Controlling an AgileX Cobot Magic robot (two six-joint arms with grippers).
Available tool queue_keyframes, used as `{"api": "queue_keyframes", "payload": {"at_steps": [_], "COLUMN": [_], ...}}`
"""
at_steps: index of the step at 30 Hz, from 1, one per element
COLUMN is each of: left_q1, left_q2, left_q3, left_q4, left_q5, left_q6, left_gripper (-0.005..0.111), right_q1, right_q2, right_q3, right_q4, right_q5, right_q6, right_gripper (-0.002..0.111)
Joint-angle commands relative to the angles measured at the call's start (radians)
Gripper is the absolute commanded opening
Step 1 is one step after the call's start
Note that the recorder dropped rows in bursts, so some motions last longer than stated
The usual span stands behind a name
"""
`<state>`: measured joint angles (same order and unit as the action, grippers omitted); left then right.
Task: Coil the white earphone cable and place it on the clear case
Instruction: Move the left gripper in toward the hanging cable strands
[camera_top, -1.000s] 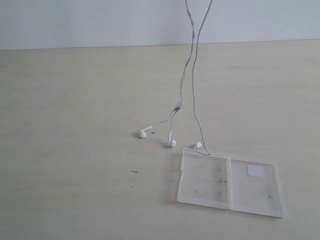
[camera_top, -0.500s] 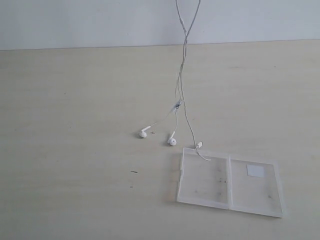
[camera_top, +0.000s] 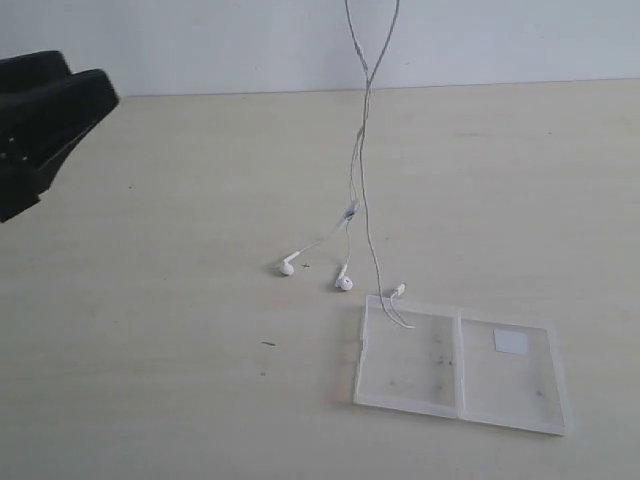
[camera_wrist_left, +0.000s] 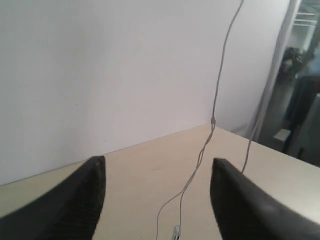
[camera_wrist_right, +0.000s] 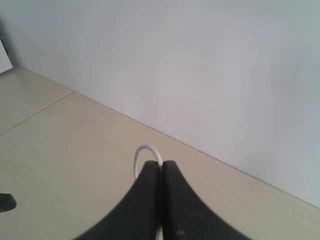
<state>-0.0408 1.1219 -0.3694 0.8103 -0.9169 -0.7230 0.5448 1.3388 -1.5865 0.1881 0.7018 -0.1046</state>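
Hanging down from beyond the exterior view's top edge, the white earphone cable (camera_top: 362, 150) drops in two thin strands that cross in mid-air, and whatever holds it up is cut off in that shot. The right wrist view fills the gap. The right gripper (camera_wrist_right: 161, 167) has its fingers pressed flat together, with a small white loop of the cable poking out past the tips, so it is pinched on the wire.

Lower down, the inline remote (camera_top: 351, 209) may be dangling or may be touching the table (camera_top: 150, 400); it's hard to say which. Both earbuds (camera_top: 287, 267) lie on the tabletop, just beside the clear case (camera_top: 400, 400). The plug (camera_top: 398, 291) sits at the case's far edge, and a short curl of wire lies over the left panel. The case is open flat, with a white sticker (camera_top: 512, 341) on the right panel.

The left gripper (camera_wrist_left: 157, 167) has its fingers spread wide with nothing between them, and the cable hangs faint against the wall beyond the gap. In the exterior view it's only a dark shape clipped by the left edge, well apart from the cable.
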Motion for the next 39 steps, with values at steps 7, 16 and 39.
{"api": "queue_keyframes", "payload": {"at_steps": [7, 16, 39], "left_q1": [-0.068, -0.207, -0.33], "left_q2": [0.322, 0.472, 0.663], "left_q3": [-0.216, -0.238, -0.444], "left_q4": [0.159, 0.147, -0.074], "left_q5": [-0.145, -0.154, -0.168], "left_q6": [0.011, 0.211, 0.225], "left_gripper": [0.061, 0.078, 0.078], "right_q1": [-0.005, -0.005, -0.005], "right_q2": [0.003, 0.031, 0.042], "right_q3": [0.001, 0.001, 0.001], "right_q4": [-0.01, -0.01, -0.01], "right_q5": [0.0, 0.003, -0.02], "right_q6": [0.001, 0.001, 0.004], "right_gripper": [0.0, 0.0, 0.0]}}
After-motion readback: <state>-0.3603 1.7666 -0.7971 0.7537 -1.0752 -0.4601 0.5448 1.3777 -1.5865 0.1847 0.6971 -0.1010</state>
